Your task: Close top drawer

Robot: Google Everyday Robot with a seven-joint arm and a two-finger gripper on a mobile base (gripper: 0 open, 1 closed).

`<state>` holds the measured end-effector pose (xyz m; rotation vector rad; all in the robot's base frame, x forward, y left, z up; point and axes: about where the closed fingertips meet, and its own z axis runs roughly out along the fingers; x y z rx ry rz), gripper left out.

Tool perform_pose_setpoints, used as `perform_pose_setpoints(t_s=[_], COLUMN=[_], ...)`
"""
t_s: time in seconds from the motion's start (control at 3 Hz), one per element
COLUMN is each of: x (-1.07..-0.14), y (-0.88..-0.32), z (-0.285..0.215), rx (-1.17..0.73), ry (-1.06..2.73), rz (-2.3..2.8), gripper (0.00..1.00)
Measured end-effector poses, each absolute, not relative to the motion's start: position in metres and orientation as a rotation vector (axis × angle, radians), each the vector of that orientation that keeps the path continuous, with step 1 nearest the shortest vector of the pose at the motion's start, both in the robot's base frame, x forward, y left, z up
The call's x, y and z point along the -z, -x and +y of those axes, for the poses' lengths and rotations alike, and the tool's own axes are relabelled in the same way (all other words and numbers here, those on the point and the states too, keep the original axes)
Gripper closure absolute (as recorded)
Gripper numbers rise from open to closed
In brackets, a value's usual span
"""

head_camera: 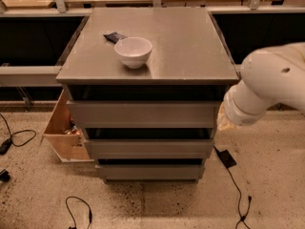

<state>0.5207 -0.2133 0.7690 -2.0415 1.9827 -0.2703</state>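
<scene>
The top drawer point(143, 113) is the uppermost grey front of the grey cabinet point(157, 46). A dark gap shows between its front panel and the cabinet top. My gripper point(222, 121) is at the right end of that front panel, mostly hidden behind my white wrist and forearm point(267, 87). Only a pale tip shows against the drawer's right edge.
A white bowl point(133, 51) and a small dark packet point(115, 36) sit on the cabinet top. Two lower grey drawers point(147, 148) stand below. A light-brown wooden box point(64, 130) stands at the cabinet's left. Cables point(233, 175) lie on the speckled floor.
</scene>
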Motion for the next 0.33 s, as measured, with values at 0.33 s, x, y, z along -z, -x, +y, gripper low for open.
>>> perform_pose_setpoints(t_s=[0.33], x=[-0.8509], y=[-0.524], z=[-0.2131], rx=[0.425], ry=[2.076], rz=[1.995], gripper=[1.0])
